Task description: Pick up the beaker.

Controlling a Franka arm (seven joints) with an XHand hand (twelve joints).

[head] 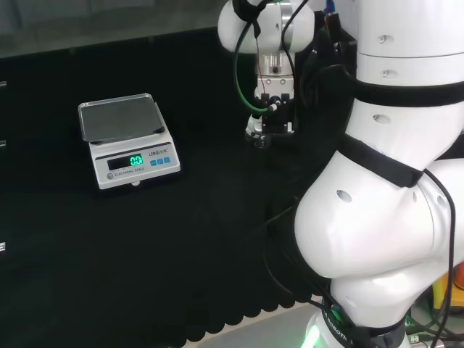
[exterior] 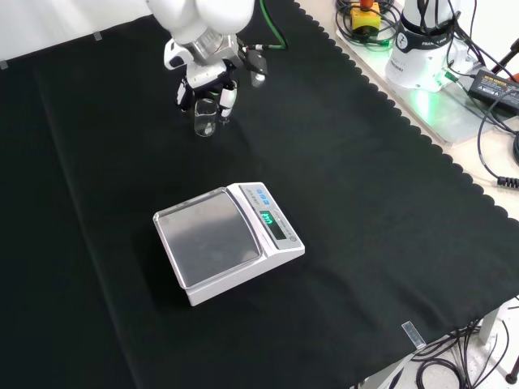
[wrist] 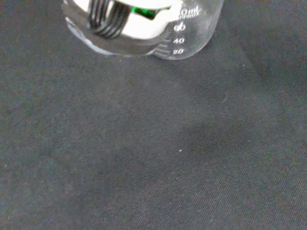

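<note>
Sitting nearest in the front view, a white digital scale (exterior: 229, 241) with a bare steel weighing pan rests on the black cloth of the counter (exterior: 365, 203), its lit green display turned toward two o'clock. From the scale, the small clear glass beaker (exterior: 205, 118) lies at about twelve o'clock, well apart from it and farther up the cloth. It is upright. The black and white hand (exterior: 208, 79) comes down over it from the view's top, fingers (exterior: 228, 100) pointing downward on either side of the glass; whether they touch or pinch the beaker cannot be told, so the grip is uncertain. In the wrist view the beaker's base (wrist: 144, 33) is in sight, white graduation marks running up its wall. In the head view the scale (head: 128, 140) sits at about nine o'clock from the hand (head: 270, 119), which hangs below the white arm (head: 391, 174), with a green cable (head: 238, 76) looping beside the wrist.
</note>
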